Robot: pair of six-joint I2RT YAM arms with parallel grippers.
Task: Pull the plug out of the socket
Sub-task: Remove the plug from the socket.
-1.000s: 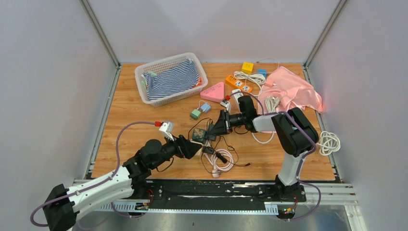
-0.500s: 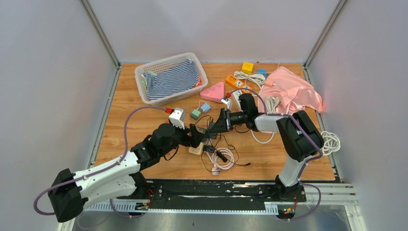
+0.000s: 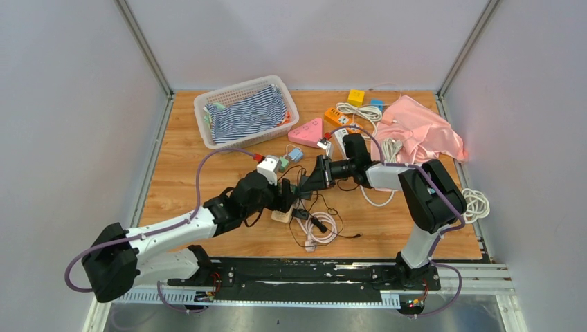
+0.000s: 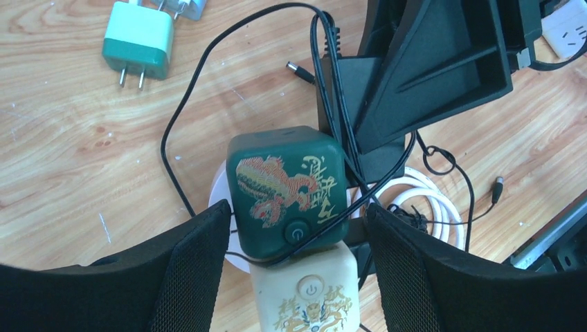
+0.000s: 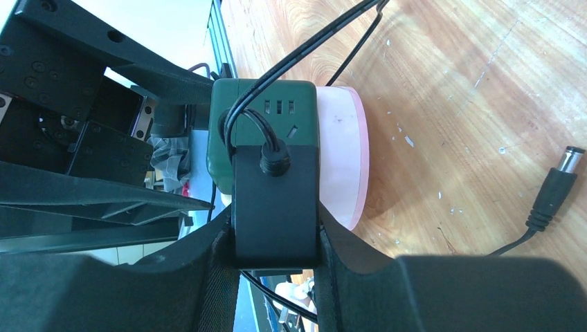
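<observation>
Now nearer: left tool (image 4: pixel 292 223) astride socket (image 4: pixel 287 183), right tool (image 5: pixel 277 238) on plug (image 5: pixel 275 200).

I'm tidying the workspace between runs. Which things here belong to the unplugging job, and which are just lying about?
In the job: green socket cube, black plug, right gripper clamping the plug, left gripper straddling the cube.
Lying about: basket, striped cloth, pink cloth, pink triangle, orange power strip, green-white charger.
</observation>
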